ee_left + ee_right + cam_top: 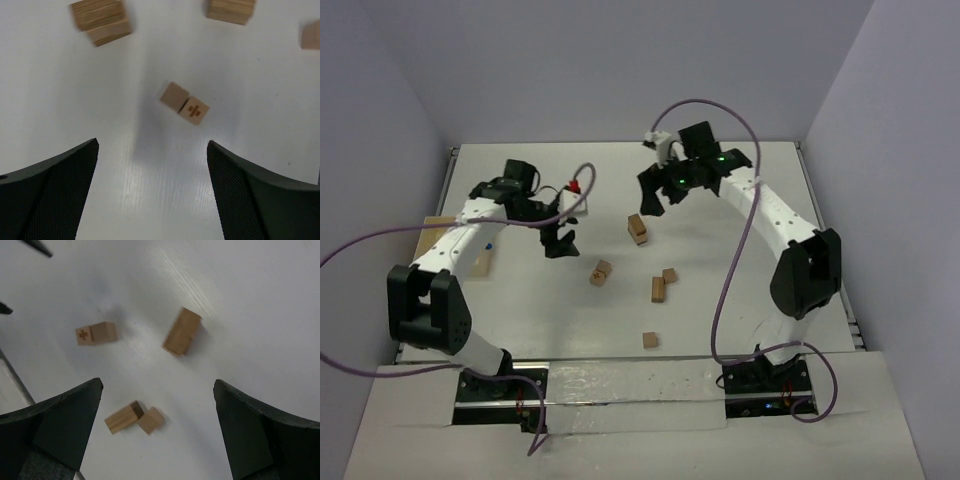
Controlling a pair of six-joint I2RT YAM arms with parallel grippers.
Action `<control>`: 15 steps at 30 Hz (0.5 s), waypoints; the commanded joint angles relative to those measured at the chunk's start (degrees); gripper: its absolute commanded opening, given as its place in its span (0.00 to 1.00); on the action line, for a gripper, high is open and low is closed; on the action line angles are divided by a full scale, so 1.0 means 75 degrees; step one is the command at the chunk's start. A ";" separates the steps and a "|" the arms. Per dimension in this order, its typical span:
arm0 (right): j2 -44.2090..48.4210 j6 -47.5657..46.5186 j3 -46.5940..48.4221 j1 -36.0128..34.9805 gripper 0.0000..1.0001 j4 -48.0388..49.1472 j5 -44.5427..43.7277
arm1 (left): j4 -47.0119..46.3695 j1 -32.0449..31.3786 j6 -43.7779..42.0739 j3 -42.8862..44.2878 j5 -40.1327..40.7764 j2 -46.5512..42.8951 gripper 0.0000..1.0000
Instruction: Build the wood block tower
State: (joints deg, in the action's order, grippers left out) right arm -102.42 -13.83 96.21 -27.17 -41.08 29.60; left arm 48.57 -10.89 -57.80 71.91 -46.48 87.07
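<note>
Light-tan wood blocks lie scattered mid-table. A short stack of two stands farthest back; the left wrist view has this stack at its upper left. A pair lying side by side, one with a plus mark, is ahead of my left gripper, and that pair is beyond the open, empty left gripper. My right gripper hovers just behind the stack. In its own view the right gripper is open and empty above another pair.
A long block with a cube beside it and a single cube lie nearer the bases. A pale flat tray sits at the table's left edge, partly under the left arm. Purple cables loop over both arms.
</note>
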 commanded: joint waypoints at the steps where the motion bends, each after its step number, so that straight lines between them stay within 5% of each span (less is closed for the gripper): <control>1: 0.1552 0.0659 -0.1350 0.1205 1.00 0.0950 0.0244 | 0.1095 -0.1163 -0.2657 0.0130 0.0419 0.0504 0.95; 6: 0.2901 0.0876 -0.2805 0.2502 1.00 0.1710 0.0344 | 0.0945 -0.2014 -0.2979 0.0047 0.0836 0.1354 0.94; 15: 0.3493 0.1085 -0.3579 0.2954 1.00 0.2041 0.0713 | 0.0319 -0.2462 -0.2768 0.0103 0.1263 0.2017 0.94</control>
State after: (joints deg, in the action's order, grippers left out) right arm -77.75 -7.09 70.44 -5.33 -29.67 32.03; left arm 53.62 -28.36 -76.71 71.83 -37.94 101.68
